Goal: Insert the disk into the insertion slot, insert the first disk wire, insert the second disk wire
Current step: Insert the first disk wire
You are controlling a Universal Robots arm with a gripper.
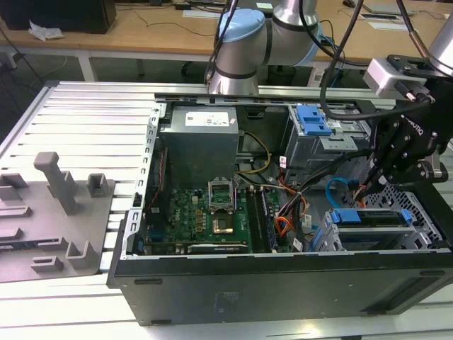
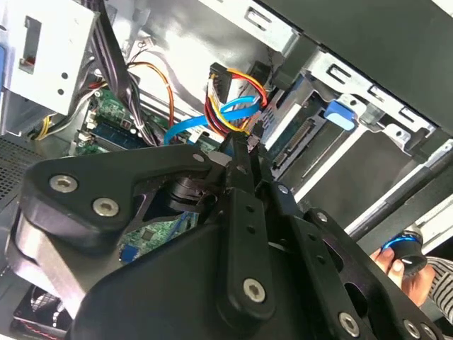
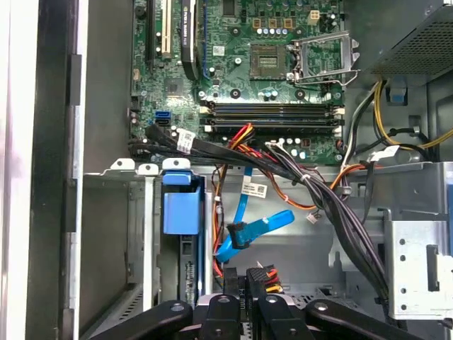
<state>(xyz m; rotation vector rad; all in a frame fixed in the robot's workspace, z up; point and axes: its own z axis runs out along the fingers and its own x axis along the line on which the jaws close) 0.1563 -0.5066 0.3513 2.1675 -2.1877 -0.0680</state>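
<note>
Disk (image 1: 369, 217) is seated in the slot (image 1: 419, 207), in the corner of the case (image 1: 283, 283) on the exterior view's right. Gripper (image 2: 244, 145) is low over that corner, just beside the disk's connector end. Its fingers (image 2: 237, 184) are pinched together on the first wire (image 2: 221, 76), gripping the orange-red-black bundle just short of its black plug. The plug is free, apart from the disk. Second wire (image 3: 251, 228) loops loose just beside the gripper and crosses the first wire; its dark plug is not in the disk. A person's hand (image 2: 400, 265) is past the case edge, near the gripper.
</note>
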